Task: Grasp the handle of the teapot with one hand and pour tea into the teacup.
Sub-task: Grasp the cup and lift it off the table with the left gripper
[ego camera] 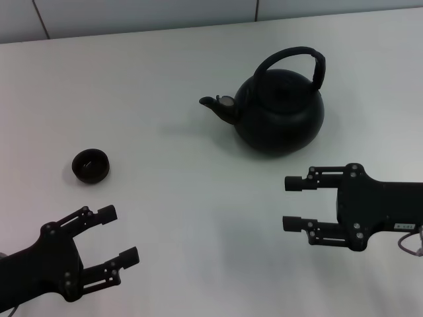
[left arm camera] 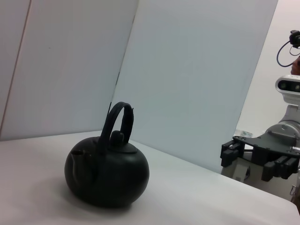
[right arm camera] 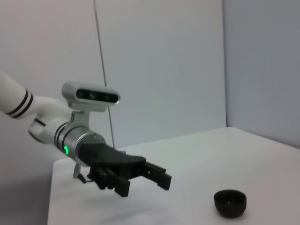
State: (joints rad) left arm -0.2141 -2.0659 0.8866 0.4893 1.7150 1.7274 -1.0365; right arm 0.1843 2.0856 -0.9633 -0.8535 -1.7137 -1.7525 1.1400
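Observation:
The matte-black teapot [ego camera: 281, 115] stands on the white table at the back right, its spout pointing left toward the cup; it also shows in the left wrist view [left arm camera: 107, 171]. Its arched black handle [ego camera: 294, 61] stands upright over the lid, as the left wrist view [left arm camera: 118, 121] also shows. The small dark teacup [ego camera: 90, 165] sits at the left; it also shows in the right wrist view [right arm camera: 229, 203]. My right gripper [ego camera: 291, 203] is open and empty in front of the teapot. My left gripper [ego camera: 120, 235] is open and empty in front of the teacup. No tea shows.
The white table [ego camera: 192, 185] runs back to a pale wall. In the left wrist view the right gripper [left arm camera: 255, 159] shows beside the teapot. In the right wrist view the left gripper [right arm camera: 140, 176] shows beside the cup.

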